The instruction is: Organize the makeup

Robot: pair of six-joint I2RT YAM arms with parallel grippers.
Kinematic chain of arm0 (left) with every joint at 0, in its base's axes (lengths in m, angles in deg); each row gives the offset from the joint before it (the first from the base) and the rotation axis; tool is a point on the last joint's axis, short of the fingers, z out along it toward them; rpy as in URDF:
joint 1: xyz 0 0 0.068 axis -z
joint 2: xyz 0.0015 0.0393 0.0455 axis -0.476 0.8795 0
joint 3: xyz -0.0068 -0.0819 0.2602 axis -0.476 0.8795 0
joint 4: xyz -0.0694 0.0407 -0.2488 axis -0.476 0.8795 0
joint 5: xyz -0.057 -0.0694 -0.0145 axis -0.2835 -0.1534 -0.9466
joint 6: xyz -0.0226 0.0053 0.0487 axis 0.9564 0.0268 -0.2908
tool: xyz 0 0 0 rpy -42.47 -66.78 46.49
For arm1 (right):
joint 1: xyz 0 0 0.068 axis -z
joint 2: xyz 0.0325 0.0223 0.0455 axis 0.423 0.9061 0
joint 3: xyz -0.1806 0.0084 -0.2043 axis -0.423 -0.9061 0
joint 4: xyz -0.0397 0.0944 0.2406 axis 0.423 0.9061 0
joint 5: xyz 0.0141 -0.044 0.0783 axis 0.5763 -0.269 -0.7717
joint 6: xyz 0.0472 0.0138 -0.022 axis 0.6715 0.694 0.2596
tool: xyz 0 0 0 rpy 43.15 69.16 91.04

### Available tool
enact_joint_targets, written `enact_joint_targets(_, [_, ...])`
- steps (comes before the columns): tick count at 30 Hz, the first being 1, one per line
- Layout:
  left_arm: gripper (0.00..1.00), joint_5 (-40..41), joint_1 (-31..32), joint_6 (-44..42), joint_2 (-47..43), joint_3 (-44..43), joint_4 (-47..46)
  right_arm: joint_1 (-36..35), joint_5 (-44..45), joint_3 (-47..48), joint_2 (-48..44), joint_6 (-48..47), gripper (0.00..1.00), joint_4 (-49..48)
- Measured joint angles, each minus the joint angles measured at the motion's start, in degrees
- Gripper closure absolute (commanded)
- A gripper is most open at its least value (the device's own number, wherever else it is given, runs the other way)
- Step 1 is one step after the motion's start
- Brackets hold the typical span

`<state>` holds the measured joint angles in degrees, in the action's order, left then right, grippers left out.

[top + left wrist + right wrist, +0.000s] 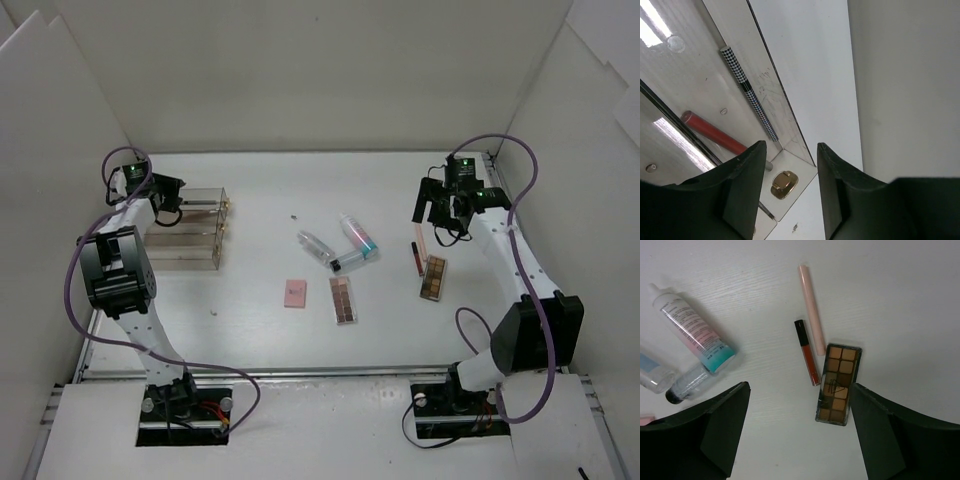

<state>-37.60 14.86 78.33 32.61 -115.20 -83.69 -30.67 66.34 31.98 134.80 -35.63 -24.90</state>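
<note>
Left claw (790,192): I see the jaws parted a little, with nothing between them. It hangs over the far end of the clear box (188,240), at about 10 o'clock of the bench (250,340).
Right claw (799,437): the jaws are spread wide and hold nothing. It hovers over the makeup at about 3 o'clock of the bench.
Inside the box: a checked black-and-white stick (750,92) and a red stick (712,132) lie flat in it. I cannot tell if they share one compartment. A gold clasp (784,183) sits at the corner of the box.
Right palette (838,384): it lies flat on the bench, under the right claw.
Lip gloss (806,352): a thin red one with a black cap, just beside the right palette at its 9 o'clock side.
Pale pink stick (811,310): it lies along the lip gloss, reaching farther toward 12 o'clock.
Pink-and-blue tube (358,236): near the middle of the bench, lying at a slant.
Clear bottles (316,246): two, lying on their sides just beside the tube, toward 8 o'clock from it.
Centre palette (343,299): at 6 o'clock from the bottles, flat.
Pink compact (295,293): just at 9 o'clock of the centre palette, apart from it.
</note>
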Motion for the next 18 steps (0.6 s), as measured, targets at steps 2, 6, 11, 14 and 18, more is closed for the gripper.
enact_joint_targets(2, [0.51,0.15,0.0,0.28,-0.02,-0.02,0.24,0.0,0.22,0.02,2.16,-0.22,0.31,0.0])
enact_joint_targets(6, [0.42,0.15,0.31,-0.13,-1.14,0.42,1.6,0.0,0.44,0.72,6.97,-0.7,0.52,-0.09])
enact_joint_targets(11, [0.28,0.68,3.8,-6.29,-4.33,-1.2,5.75,0.0,0.46,4.24,15.23,-0.98,0.69,-0.92])
enact_joint_targets(14, [0.22,0.55,8.96,-12.15,-5.99,-3.93,8.28,0.0,0.83,5.88,19.85,-1.18,0.71,-1.66])
enact_joint_targets(18, [0.12,-0.96,16.44,-19.67,-10.08,-4.22,11.47,0.0,0.76,5.9,22.67,-1.29,0.71,-1.86])
